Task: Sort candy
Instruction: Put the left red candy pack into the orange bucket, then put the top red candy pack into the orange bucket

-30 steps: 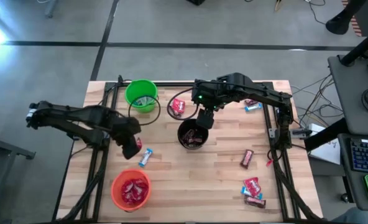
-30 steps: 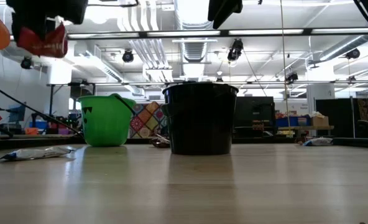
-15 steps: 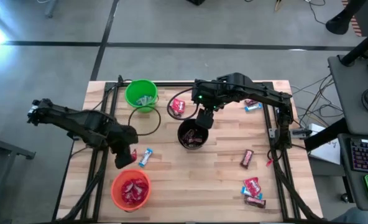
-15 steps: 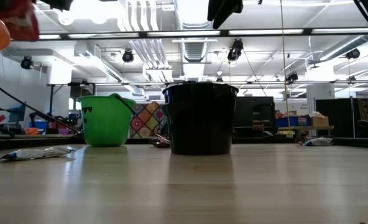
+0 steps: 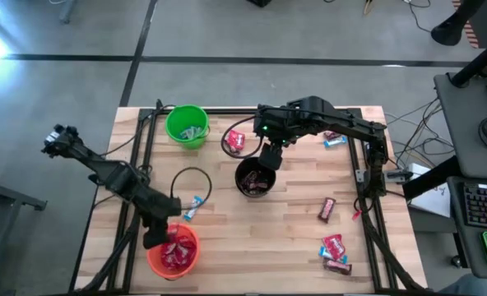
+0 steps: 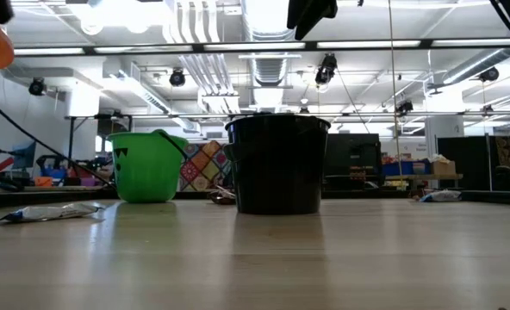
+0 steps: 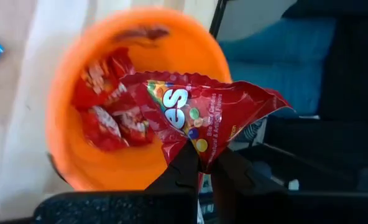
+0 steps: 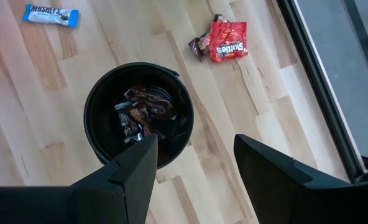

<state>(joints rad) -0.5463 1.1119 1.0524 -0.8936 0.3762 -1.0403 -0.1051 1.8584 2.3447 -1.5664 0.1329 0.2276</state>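
The left gripper (image 7: 199, 165) hangs directly above the round orange plastic cup (image 7: 66, 149), at the near-left part of the pale wooden slatted table (image 5: 260, 238). Its two dark fingers are pressed together on the edge of a shiny red wrapped candy packet (image 7: 202, 115), which stands up from the grip over the cup's mouth. Inside the orange cup lie several more red wrapped candies (image 7: 106, 115); the exact count cannot be made out from the wrist view.

The right gripper (image 8: 195, 165) is positioned over the centre of the table, above the round black plastic cup (image 8: 103, 134). Its fingers stand apart and nothing is between them. The black cup holds a pile of dark brown wrapped candies (image 8: 143, 112).

The round green plastic cup (image 5: 186, 126) stands near the far-left corner, with light-coloured wrappers inside.

Loose candy on the table:
- a blue-and-white wrapped bar (image 5: 193, 207) just beside the left arm, between the orange cup and the black cup;
- a red packet (image 5: 236, 141) beyond the black cup;
- a blue-and-white bar (image 5: 335, 141) near the far-right edge;
- a dark brown bar (image 5: 326, 209) on the right side;
- a small cluster of red and dark pieces (image 5: 335, 252) near the near-right corner.
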